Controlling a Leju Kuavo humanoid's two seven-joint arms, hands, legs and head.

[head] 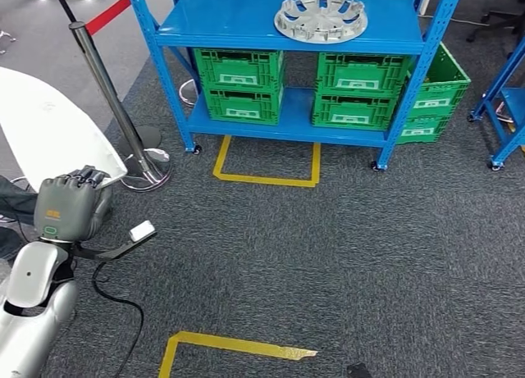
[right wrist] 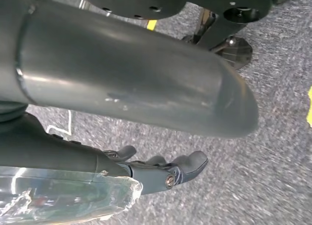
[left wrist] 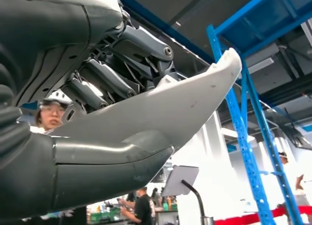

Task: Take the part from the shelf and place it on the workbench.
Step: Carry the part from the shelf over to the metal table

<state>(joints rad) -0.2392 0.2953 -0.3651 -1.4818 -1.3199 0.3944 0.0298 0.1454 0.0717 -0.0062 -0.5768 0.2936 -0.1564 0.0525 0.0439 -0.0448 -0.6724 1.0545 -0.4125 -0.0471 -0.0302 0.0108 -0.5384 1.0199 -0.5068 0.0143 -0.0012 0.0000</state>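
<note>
My left hand point(head: 66, 204) at the lower left grips the edge of a large white curved part point(head: 43, 120), which reaches up and to the left. In the left wrist view the white part point(left wrist: 176, 108) lies between the thick thumb point(left wrist: 95, 171) and the dark fingers point(left wrist: 143, 42). A blue shelf point(head: 248, 21) stands ahead, with a silver wheel cover point(head: 321, 15) on its top board. My right hand point(right wrist: 121, 78) hangs over grey carpet, its fingers point(right wrist: 184, 166) stretched out with nothing in them.
Green crates point(head: 241, 83) fill the shelf's lower level, with more point(head: 433, 99) beside its right post. A metal stanchion point(head: 102, 75) with a round base point(head: 145, 169) stands left of the shelf. Yellow tape marks point(head: 266, 179) lie on the carpet. A person point(left wrist: 49, 112) stands behind the part.
</note>
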